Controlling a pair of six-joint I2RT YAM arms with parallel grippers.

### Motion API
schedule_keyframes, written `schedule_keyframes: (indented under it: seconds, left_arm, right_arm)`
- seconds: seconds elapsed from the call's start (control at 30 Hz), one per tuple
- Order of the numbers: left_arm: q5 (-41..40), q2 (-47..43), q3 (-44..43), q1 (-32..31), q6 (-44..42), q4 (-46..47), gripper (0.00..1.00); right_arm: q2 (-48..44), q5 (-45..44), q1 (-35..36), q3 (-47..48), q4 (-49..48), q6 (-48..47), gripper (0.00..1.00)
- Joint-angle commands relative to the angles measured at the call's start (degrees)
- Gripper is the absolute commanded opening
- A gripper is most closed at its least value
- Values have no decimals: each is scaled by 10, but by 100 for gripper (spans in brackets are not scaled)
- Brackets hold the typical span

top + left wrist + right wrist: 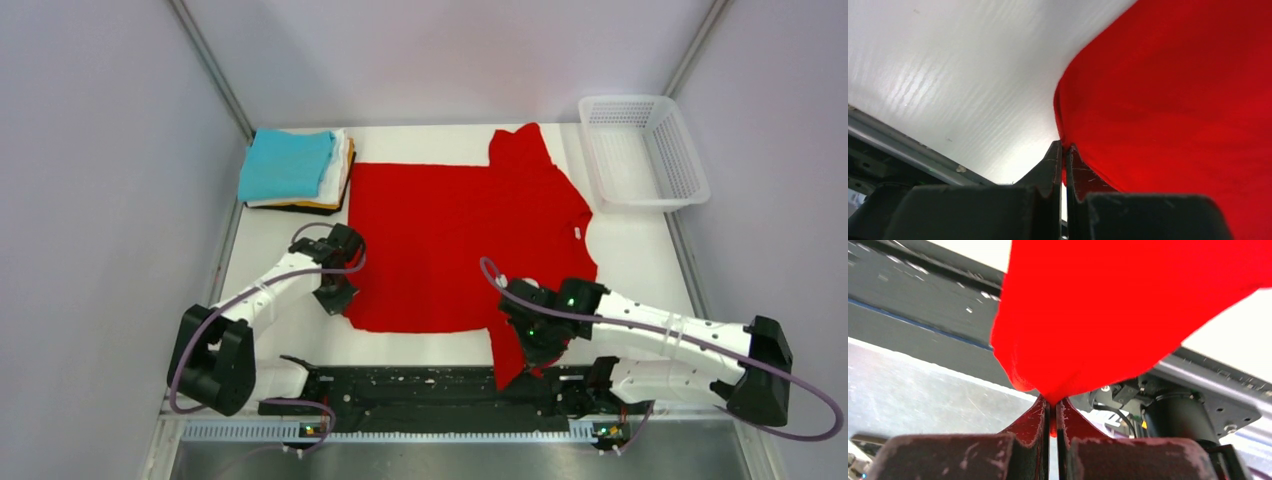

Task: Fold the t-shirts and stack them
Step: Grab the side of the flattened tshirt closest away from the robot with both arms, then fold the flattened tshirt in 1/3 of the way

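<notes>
Op: What's where, left to right?

Ann: The folded stack (295, 172) sits at 10 o'clock on the table (268, 232), teal on top. Your left gripper (1064, 147) is pinched tight on the red t-shirt (460, 235), at its hem corner, 8 o'clock of the cloth. The shirt lies flat mid-table, collar toward 3 o'clock. Your right gripper (1052, 402) is clamped on the near sleeve (505, 365) at 5 o'clock, which reaches over the black rail (430, 385). The basket (650, 203) is at 2 o'clock, apart from the shirt.

Op: So the step?

Ann: Looks like the first lengthwise fold, near side over toward 12 o'clock. Nothing is folded on the red one yet, I'd say.

Op: How do I do it well?

Ann: Raise both ends together, just enough to clear the cloth underneath. Hold the near edge taut between your grippers so it doesn't sag. Carry it straight to 12 o'clock and land it about on the midline, sleeve tucked inside. Lower before you release. Uneven heights will likely skew the crease.
</notes>
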State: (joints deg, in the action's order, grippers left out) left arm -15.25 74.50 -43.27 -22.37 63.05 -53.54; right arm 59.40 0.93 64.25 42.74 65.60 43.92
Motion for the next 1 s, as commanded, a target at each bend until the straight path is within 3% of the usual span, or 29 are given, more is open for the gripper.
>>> schedule_keyframes:
  seconds: [0.0, 0.27, 0.57, 0.97]
  left_arm:
    - [0, 5, -55, 2, -8, -1, 0]
    - [-9, 38, -129, 30, -8, 1, 0]
    - [-11, 91, -200, 64, -11, 9, 0]
    - [-6, 117, -210, 91, -15, 54, 0]
  right_arm:
    - [14, -60, -46, 96, -1, -78, 0]
    - [51, -92, -151, 205, -50, -181, 0]
    - [104, -138, -265, 266, -111, -213, 0]
    - [149, -146, -330, 303, -164, -298, 0]
